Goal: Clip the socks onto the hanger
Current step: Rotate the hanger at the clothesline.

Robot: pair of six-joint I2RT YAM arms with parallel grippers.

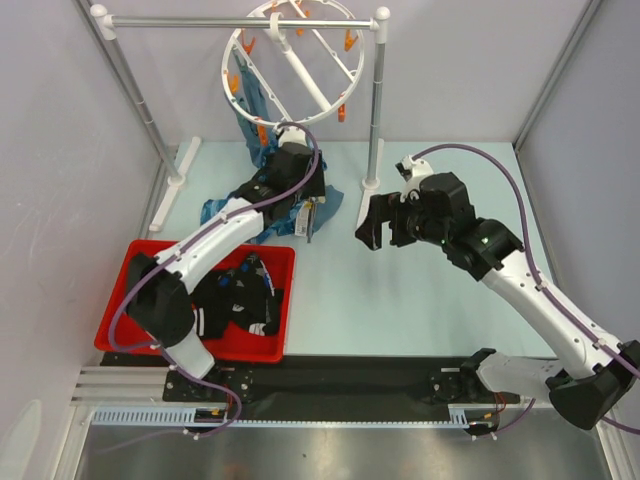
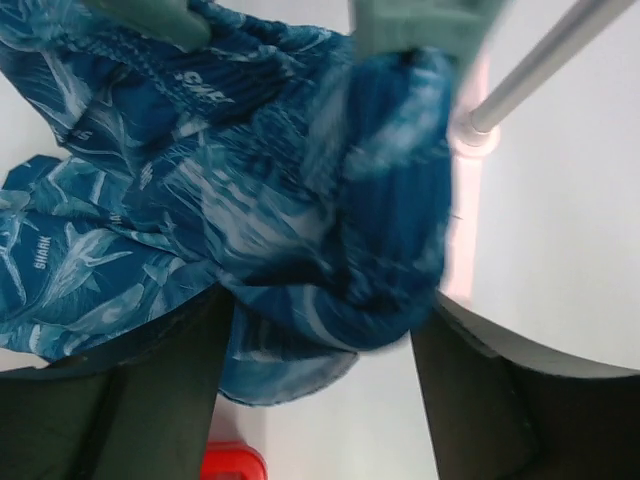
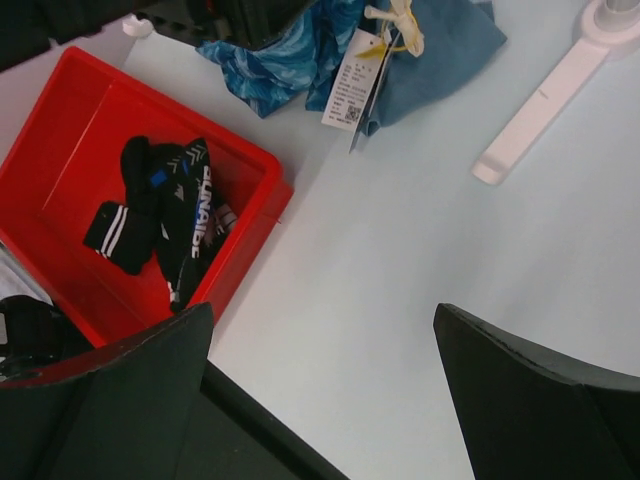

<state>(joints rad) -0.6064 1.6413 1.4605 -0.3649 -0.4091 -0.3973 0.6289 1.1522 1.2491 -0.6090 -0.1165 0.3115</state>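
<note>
From above, one white hanger (image 1: 300, 72) is hanging from one grey rail stand (image 1: 240, 22) at the far side of the pale bench (image 1: 340, 300), with grey walls standing around it. One red bin (image 1: 287, 290) is sitting near left, holding the black socks (image 1: 240, 300). The left wrist view is showing what the arm is hiding above: the left gripper (image 2: 322, 300), jaws spread wide, blue cloth (image 2: 200, 200) bunching between them. The right wrist view is showing the right gripper (image 3: 325, 320) over the bench, jaws spread on nothing, and at least two socks, one striped, one lettered.
</note>
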